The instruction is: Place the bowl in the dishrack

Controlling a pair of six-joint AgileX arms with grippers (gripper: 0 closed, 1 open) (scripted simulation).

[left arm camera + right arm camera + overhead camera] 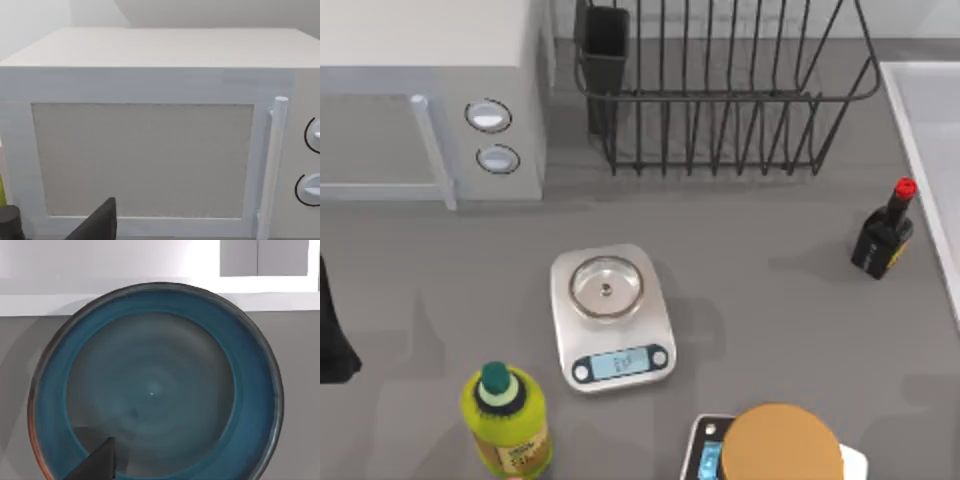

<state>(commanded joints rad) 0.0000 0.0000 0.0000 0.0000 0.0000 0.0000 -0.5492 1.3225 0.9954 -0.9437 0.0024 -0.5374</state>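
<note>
My right gripper [95, 462] hovers over the bowl [155, 385]; whether its jaws are open, I cannot tell. I should clamp its rim squarely before lifting toward the dishrack [720, 95].

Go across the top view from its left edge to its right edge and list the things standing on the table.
Microwave → green bottle → silver scale → tan-orange round-topped object → dark bottle with the red cap. The dishrack spans the back, overlapping several of these, so I leave it out.
</note>
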